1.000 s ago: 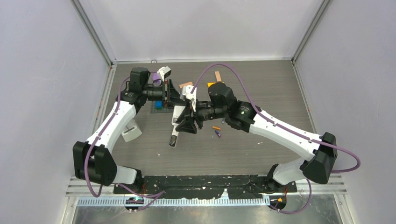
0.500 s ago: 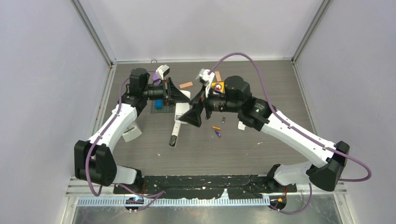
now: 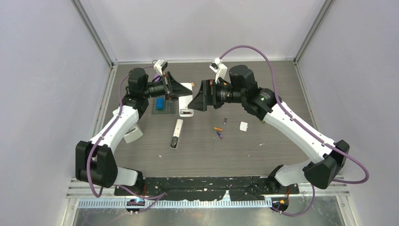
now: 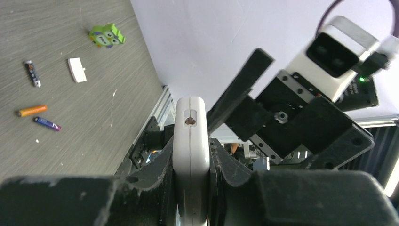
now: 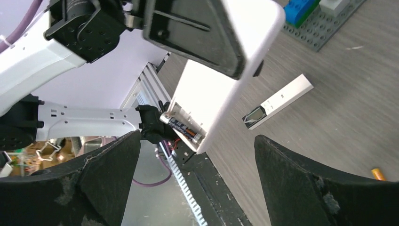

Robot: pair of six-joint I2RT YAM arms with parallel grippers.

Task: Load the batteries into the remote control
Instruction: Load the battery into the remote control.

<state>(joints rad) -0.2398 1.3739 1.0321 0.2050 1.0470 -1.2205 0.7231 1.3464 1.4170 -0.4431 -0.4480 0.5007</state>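
Note:
My left gripper (image 3: 179, 89) is shut on a white remote (image 3: 186, 112) and holds it above the table; the left wrist view shows it edge-on between the jaws (image 4: 190, 141). In the right wrist view its open battery bay (image 5: 188, 125) holds one dark battery (image 5: 182, 129). My right gripper (image 3: 194, 101) is open and empty, facing the remote's bay end (image 5: 196, 141). On the table lie a dark battery (image 3: 225, 121), an orange battery (image 3: 217, 128) and a blue-purple battery (image 3: 219, 135). They also show in the left wrist view: dark (image 4: 31, 73), orange (image 4: 31, 110), blue-purple (image 4: 46, 123).
A small white battery cover (image 3: 243, 126) lies right of the batteries. A slim white-and-black remote (image 3: 176, 134) lies near the middle. A grey brick baseplate with a blue brick (image 3: 160, 104) and a white block (image 3: 133, 133) are at the left. A green owl toy (image 4: 107, 35) is farther back.
My right arm has swung up and back, its gripper moving away from the table towards the far side. The white remote has risen with my left gripper. The cover has come into view.

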